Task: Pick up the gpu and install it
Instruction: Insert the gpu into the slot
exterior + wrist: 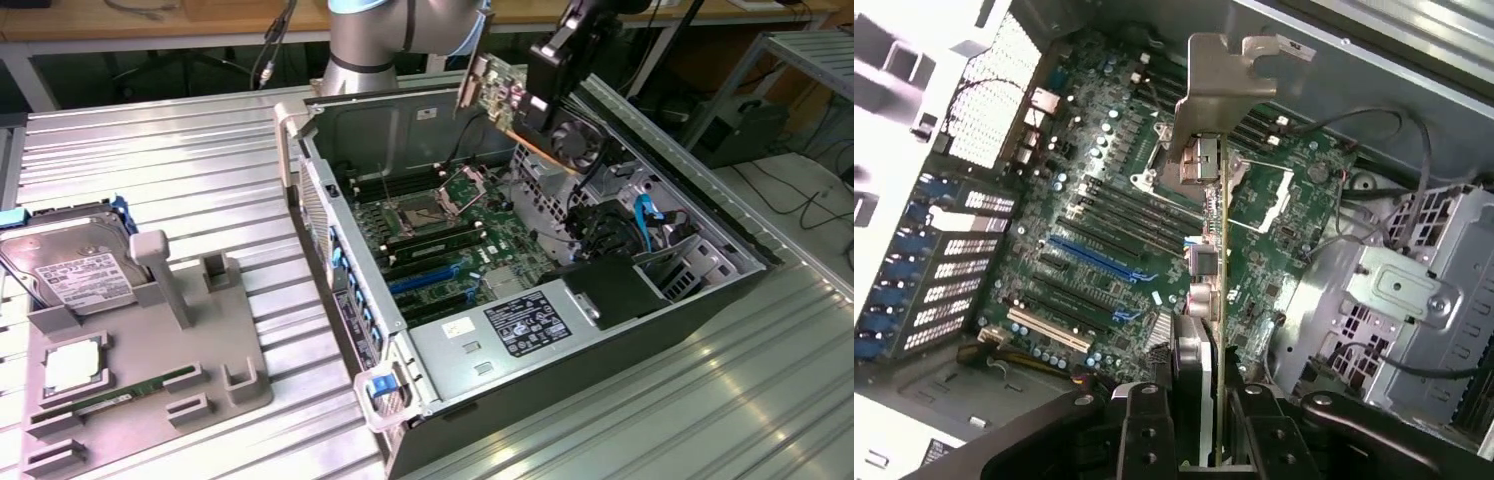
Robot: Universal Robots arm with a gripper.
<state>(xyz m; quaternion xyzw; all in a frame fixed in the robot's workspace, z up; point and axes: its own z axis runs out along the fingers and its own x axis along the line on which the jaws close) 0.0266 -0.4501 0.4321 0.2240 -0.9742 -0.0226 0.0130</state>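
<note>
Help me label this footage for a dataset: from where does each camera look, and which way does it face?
Exterior view: off the arm, high up, looking down aslant at the open computer case on the metal table; the arm and its gripper show.
Wrist view: on the wrist, looking along the gripper into the case at the motherboard; its fingers show.
Shared: the gpu, clamped in the gripper above the case, and the motherboard.

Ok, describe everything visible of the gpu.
The gpu is a thin green circuit card with a dark round fan at one end and a silver metal bracket at the other. It hangs tilted in the air over the open computer case, clamped in the gripper, apparently touching nothing else.
</note>
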